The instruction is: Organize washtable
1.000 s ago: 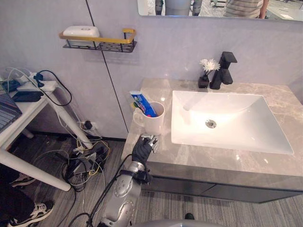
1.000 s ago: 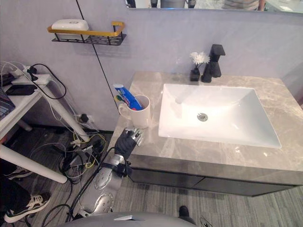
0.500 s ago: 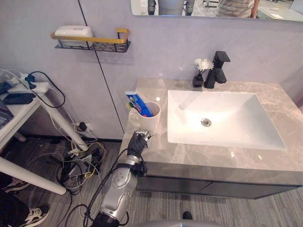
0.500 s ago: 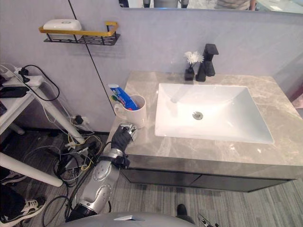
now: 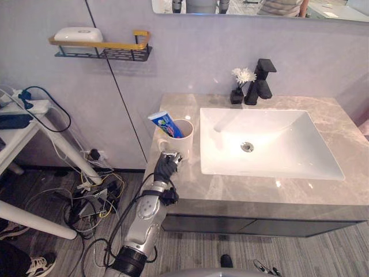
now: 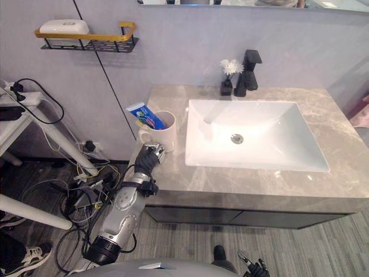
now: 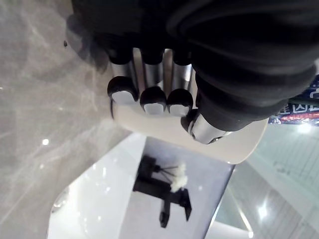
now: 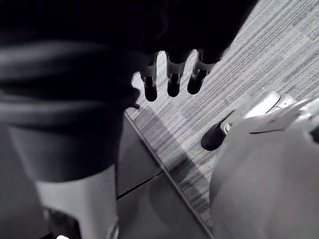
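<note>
Left eye view: mug (image 5: 179, 141) with toothpaste (image 5: 164, 123) on the counter (image 5: 190, 184), nine o'clock of the sink (image 5: 271, 144). Left wrist view: left hand (image 7: 152, 74), fingers curled narrow, tips touching the mug. Right wrist view: right hand (image 8: 173, 79), fingers hanging straight.

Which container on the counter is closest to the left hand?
The white mug with the toothpaste, left of the sink: the left hand is close beside it. The black flower vase stands back by the faucet.
</note>
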You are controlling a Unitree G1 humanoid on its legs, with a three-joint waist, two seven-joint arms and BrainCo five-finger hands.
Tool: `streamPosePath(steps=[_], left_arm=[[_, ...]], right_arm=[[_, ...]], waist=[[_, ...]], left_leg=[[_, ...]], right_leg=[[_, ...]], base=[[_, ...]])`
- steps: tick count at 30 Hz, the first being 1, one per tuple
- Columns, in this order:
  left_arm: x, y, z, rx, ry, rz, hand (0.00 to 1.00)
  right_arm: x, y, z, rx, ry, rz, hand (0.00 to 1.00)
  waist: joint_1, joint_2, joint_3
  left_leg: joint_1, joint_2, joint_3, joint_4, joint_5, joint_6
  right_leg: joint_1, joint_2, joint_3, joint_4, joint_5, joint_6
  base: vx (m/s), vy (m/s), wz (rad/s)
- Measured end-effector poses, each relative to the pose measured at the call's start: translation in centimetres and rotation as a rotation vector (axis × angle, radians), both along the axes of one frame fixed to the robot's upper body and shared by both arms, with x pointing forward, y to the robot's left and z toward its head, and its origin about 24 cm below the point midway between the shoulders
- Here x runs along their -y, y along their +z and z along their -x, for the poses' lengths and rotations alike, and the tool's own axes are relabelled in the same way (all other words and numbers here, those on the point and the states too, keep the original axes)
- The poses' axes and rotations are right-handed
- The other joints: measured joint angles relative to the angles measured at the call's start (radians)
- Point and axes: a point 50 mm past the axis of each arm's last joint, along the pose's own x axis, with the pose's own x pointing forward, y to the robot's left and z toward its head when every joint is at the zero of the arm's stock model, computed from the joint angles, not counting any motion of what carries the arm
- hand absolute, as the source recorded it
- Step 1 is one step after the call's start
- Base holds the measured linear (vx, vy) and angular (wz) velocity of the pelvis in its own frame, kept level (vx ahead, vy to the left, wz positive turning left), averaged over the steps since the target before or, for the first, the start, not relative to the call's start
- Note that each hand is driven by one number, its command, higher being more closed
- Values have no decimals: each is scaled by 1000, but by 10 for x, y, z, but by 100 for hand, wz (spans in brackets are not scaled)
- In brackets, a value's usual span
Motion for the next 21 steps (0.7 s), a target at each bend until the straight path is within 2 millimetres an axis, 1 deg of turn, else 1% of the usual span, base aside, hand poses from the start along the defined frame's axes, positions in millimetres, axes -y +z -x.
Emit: streamPosePath(steps=[4,7,14,17,21], left_arm=[[2,2,-4,2,12,11,100],[3,3,-10,3,18,8,100],[6,4,-10,7,10,13,100],[9,4,-10,7,-11,12,100],[21,3,-6,10,-83,7,100]], right_arm=[[-1,0,0,3,-2,-3,0],[-2,0,-1,4,-2,-3,0],[-2,0,0,3,-4,-4,0],[-1,0,1,-1,-9,-4,0],[-2,-1,3,-8,-13,-6,0]], waist=[[0,0,0],[-2,0,0],[-2,-1,2],[-1,0,2],[0,0,3]], left_leg=[[-3,0,4,0,0,0],[-4,0,5,-1,0,0],[-3,0,6,-3,0,0],[-3,0,6,-3,0,0],[-3,0,5,-3,0,0]], right_leg=[[-7,1,4,0,2,0],[-8,1,5,0,2,0],[-9,1,6,0,2,0],[-9,1,6,0,2,0],[-8,1,5,0,2,0]], base=[[-2,0,-3],[0,0,0],[0,0,0],[0,0,0],[0,0,0]])
